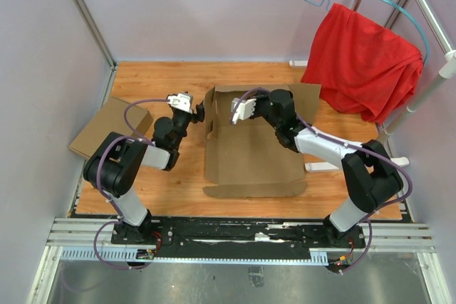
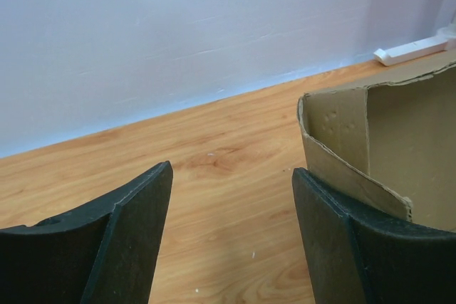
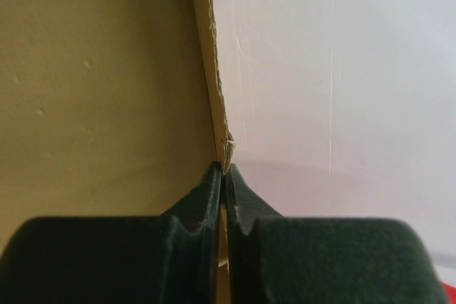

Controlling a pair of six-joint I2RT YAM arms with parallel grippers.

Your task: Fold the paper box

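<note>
The paper box (image 1: 249,154) lies in the middle of the table, a brown cardboard piece with its far and left flaps standing up. My right gripper (image 1: 239,113) is over the far part of the box. In the right wrist view it (image 3: 223,170) is shut on the thin edge of an upright cardboard flap (image 3: 107,90). My left gripper (image 1: 199,112) is just outside the box's far left corner. In the left wrist view it (image 2: 231,170) is open and empty above bare wood, with the raised box corner (image 2: 342,133) beside its right finger.
A lighter tan cardboard box (image 1: 110,127) lies flat at the left edge of the table. A red cloth (image 1: 363,62) hangs on a teal hanger from a rack at the far right. A white strip (image 2: 413,49) lies along the back wall.
</note>
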